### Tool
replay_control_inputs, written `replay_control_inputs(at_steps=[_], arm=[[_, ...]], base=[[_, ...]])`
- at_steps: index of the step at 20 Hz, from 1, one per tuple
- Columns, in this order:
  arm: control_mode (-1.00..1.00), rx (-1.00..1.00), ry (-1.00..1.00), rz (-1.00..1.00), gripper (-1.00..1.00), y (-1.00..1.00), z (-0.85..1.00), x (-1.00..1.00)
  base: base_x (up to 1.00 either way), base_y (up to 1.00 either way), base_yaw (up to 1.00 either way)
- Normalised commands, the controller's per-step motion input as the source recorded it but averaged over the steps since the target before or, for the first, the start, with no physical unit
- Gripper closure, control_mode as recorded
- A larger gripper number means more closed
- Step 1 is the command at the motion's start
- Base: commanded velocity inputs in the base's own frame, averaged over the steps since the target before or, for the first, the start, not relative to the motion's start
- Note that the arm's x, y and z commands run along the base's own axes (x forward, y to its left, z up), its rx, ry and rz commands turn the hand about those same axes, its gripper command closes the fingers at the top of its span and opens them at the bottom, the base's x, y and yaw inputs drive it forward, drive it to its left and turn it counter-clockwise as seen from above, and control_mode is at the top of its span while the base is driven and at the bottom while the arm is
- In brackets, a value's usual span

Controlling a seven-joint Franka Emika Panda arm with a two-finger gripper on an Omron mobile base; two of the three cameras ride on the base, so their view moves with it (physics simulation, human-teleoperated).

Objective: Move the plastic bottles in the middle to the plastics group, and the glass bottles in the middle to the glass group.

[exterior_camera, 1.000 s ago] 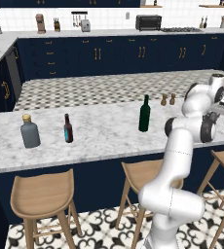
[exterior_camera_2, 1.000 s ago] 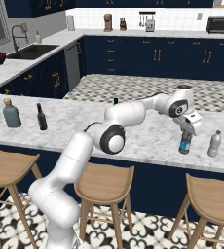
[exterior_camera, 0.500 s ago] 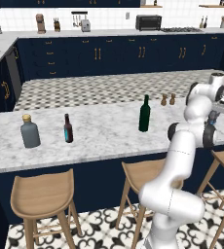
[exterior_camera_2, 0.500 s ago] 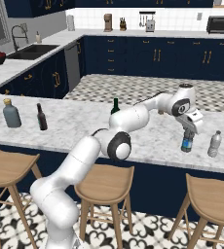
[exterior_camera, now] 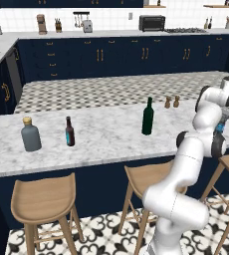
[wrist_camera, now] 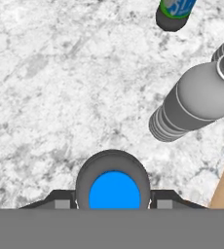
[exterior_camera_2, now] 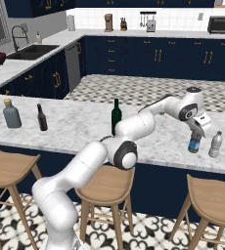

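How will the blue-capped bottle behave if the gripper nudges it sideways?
The blue-capped bottle is narrow and upright, so probably tips easily. Round body: likely rolls if toppled, maybe into the clear-grey bottle close beside it. Small plastic, so likely light.

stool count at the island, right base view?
3, all wooden, along the counter's near side: left stool, middle stool, right stool. More may sit beyond the frame edges.

two water bottles [exterior_camera_2: 202, 141] side by side on counter [exterior_camera_2: 80, 128]
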Motion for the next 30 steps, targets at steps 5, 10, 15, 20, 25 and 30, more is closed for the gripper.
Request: replay_control_inputs(at_steps=[5, 10, 15, 20, 25, 30], arm=[[-1.00, 0.00, -0.05, -0.01, 1.00, -0.27, -0.01, 0.00], [-1.00, 0.00, 0.00, -0.03, 1.00, -0.13, 0.00, 0.00], [-1.00, 0.00, 0.05, -0.01, 1.00, -0.01, -0.36, 0.00], [-1.00, 0.00, 0.06, -0.01, 1.00, -0.03, -0.35, 0.00], [-1.00, 0.00, 0.04, 0.00, 1.00, -0.02, 0.00, -0.15], [-1.00, 0.00, 0.01, 0.00, 1.00, -0.01, 0.03, -0.18]], base=[[0.00, 0.00, 0.00], [0.00, 0.00, 0.00], [0.00, 0.00, 0.00], [0.00, 0.00, 0.00], [0.00, 0.00, 0.00], [0.00, 0.00, 0.00]])
